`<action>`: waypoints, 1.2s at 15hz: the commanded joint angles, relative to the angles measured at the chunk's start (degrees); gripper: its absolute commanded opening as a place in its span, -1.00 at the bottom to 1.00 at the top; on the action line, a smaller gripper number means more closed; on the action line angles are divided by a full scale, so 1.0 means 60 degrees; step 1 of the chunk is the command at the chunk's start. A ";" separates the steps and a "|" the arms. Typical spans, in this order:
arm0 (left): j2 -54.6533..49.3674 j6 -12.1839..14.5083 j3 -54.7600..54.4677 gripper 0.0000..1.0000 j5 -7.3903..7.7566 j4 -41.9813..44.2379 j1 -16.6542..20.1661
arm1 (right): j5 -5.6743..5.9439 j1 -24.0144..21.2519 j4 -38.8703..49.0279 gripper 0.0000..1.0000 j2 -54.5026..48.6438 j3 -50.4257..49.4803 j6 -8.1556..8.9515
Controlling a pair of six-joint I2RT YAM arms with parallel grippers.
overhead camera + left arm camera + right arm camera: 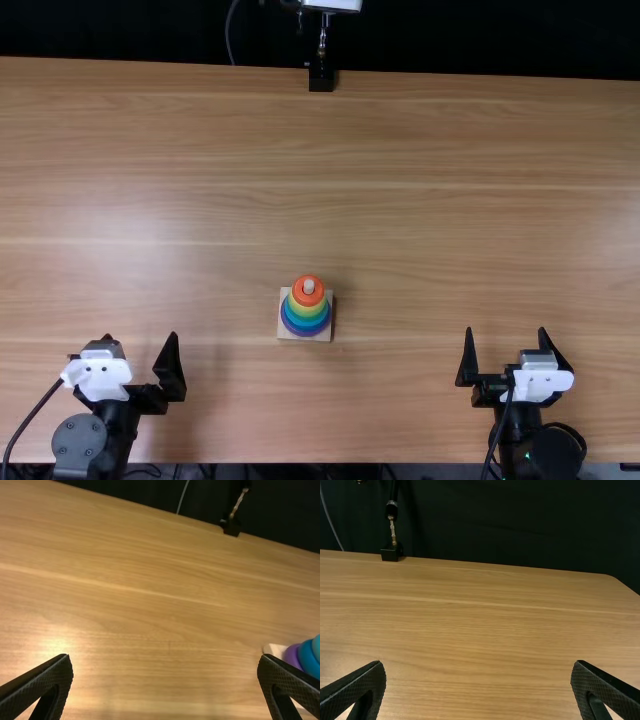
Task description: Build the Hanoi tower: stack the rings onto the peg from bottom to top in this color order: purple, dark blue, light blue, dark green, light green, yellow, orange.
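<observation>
In the top view a stack of rings (308,310) sits around the peg (309,286) on a square wooden base (284,334), just below the table's middle. Purple is lowest, then blue, green and yellow bands, with the orange ring (299,296) uppermost. My left gripper (140,340) stands open and empty, left of the stack and nearer the table's front edge; my right gripper (506,332) is likewise open and empty, well to the right. From the left wrist, beyond one finger of the left gripper (164,657), appear the base (272,650) and purple ring (291,655). The right wrist view has the right gripper (479,663) over bare wood.
The wooden table (180,200) extends around the stack on every side. At its far edge stands a black mount (321,79) with a thin post, and a cable hangs beside it. Dark cloth (520,525) rises behind the table.
</observation>
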 commanded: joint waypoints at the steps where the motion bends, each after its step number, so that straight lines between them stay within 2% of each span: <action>1: -0.0424 0.0102 -0.0443 1.00 0.0132 -0.0006 0.0035 | 0.0020 -0.0088 -0.0061 1.00 -0.0122 -0.0285 -0.0017; 4: -0.0424 0.0085 -0.0546 1.00 0.0149 0.0011 0.0035 | 0.0020 -0.0088 -0.0061 1.00 -0.0122 -0.0271 -0.0035; 6: -0.0424 0.0102 -0.0575 1.00 0.0413 0.0046 0.0006 | 0.0020 -0.0088 -0.0061 1.00 -0.0122 -0.0285 -0.0017; 7: -0.0424 0.0120 -0.0590 1.00 0.0641 0.0169 0.0006 | 0.0020 -0.0088 -0.0061 1.00 -0.0122 -0.0285 -0.0017; 8: -0.0424 0.0383 -0.0634 1.00 0.0782 0.0222 0.0006 | 0.0020 -0.0088 -0.0061 1.00 -0.0122 -0.0271 -0.0035; 9: -0.0424 0.1139 -0.0648 1.00 0.0782 0.0257 0.0006 | 0.0020 -0.0088 -0.0061 1.00 -0.0122 -0.0271 -0.0017; 10: -0.0424 0.2247 -0.0648 1.00 0.0764 0.0257 0.0006 | 0.0020 -0.0088 -0.0061 1.00 -0.0122 -0.0285 -0.0035; 11: -0.0424 0.3090 -0.0648 1.00 0.0641 0.0257 0.0006 | 0.0020 -0.0088 -0.0061 1.00 -0.0122 -0.0285 -0.0035; 12: -0.0424 0.3460 -0.0663 1.00 0.0606 0.0275 0.0006 | 0.0020 -0.0088 -0.0061 1.00 -0.0122 -0.0285 -0.0017; 14: -0.0424 0.3460 -0.0663 1.00 0.0132 0.0275 0.0006 | 0.0020 -0.0088 -0.0061 1.00 -0.0122 -0.0285 -0.0035; 15: -0.0424 0.3460 -0.0663 1.00 -0.0202 0.0275 0.0006 | 0.0020 -0.0088 -0.0061 1.00 -0.0122 -0.0271 -0.0017; 16: -0.0424 0.3442 -0.0663 1.00 -0.0659 0.0275 0.0006 | 0.0020 -0.0088 -0.0061 1.00 -0.0122 -0.0285 -0.0017; 17: -0.0424 0.3354 -0.0663 1.00 -0.0800 0.0275 0.0006 | 0.0020 -0.0088 -0.0061 1.00 -0.0122 -0.0285 -0.0017; 18: -0.0424 0.3055 -0.0663 1.00 -0.0888 0.0275 0.0020 | 0.0020 -0.0088 -0.0061 1.00 -0.0122 -0.0285 -0.0017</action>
